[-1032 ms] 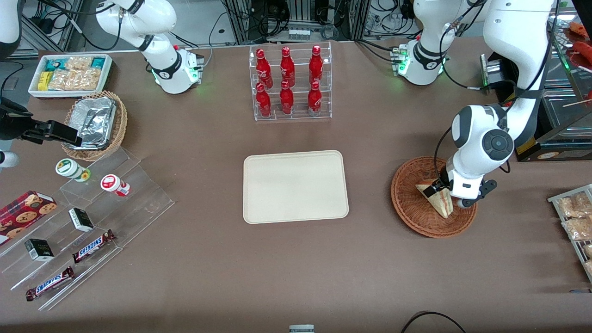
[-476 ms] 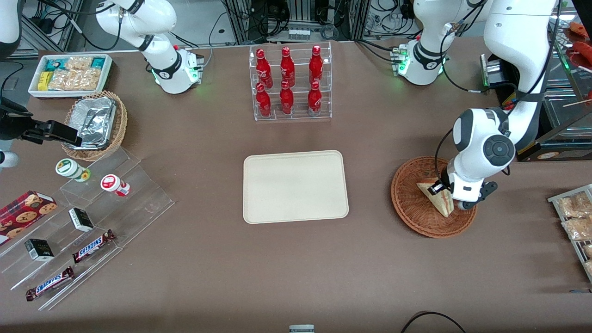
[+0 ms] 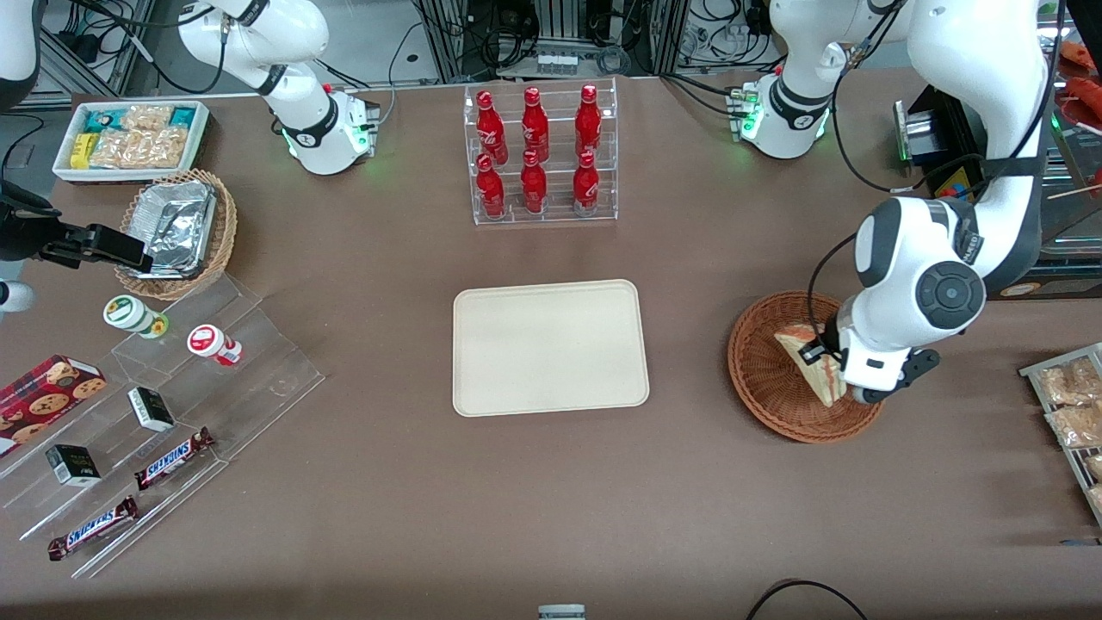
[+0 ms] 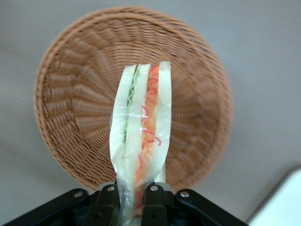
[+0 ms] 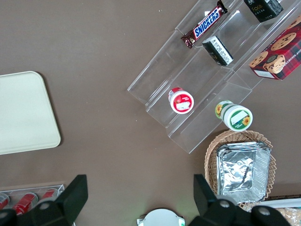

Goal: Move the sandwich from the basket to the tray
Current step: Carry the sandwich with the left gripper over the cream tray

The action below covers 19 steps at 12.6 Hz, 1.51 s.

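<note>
The claw (image 4: pixel 131 200) is clenched on one end of the sandwich (image 4: pixel 141 141), held above the basket (image 4: pixel 70 117). It looks light and soft (slick wrap, easily squashed), so a gentle pinch across the bread faces suits it. The tray (image 3: pixel 551 347) waits toward the parked arm's end of the tabletop (image 3: pixel 551 499).

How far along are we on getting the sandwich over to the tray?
Done: the gripper is shut on the sandwich, and the wrist view shows it lifted clear of the basket floor. In hand: the sandwich hangs above the basket, not yet carried sideways. Left: move it toward the parked arm's end to the tray, which holds nothing, lower it there and release.
</note>
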Each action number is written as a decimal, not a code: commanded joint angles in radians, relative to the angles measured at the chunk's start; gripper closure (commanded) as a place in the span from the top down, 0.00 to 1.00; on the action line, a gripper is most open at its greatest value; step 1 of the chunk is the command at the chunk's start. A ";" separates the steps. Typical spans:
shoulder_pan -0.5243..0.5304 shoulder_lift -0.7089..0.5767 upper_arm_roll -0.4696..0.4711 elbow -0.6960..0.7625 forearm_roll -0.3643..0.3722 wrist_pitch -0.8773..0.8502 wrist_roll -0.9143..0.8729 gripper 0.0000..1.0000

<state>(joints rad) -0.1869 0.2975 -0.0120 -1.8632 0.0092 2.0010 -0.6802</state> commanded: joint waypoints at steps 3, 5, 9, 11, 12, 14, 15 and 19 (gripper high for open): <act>-0.158 0.074 0.004 0.077 0.002 -0.027 0.019 0.00; -0.253 0.142 0.003 0.149 0.000 -0.028 0.022 0.00; -0.400 0.293 0.001 0.329 -0.008 -0.036 0.002 0.00; -0.475 0.365 0.001 0.416 -0.038 -0.042 -0.073 0.00; -0.509 0.399 0.001 0.455 -0.038 -0.038 -0.106 0.00; -0.558 0.455 0.001 0.530 -0.040 -0.037 -0.169 0.00; -0.578 0.486 0.001 0.568 -0.040 -0.039 -0.209 0.00; -0.618 0.543 -0.002 0.633 -0.044 -0.042 -0.281 0.00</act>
<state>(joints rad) -0.7911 0.8050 -0.0255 -1.2966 -0.0176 1.9923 -0.9282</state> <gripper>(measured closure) 0.841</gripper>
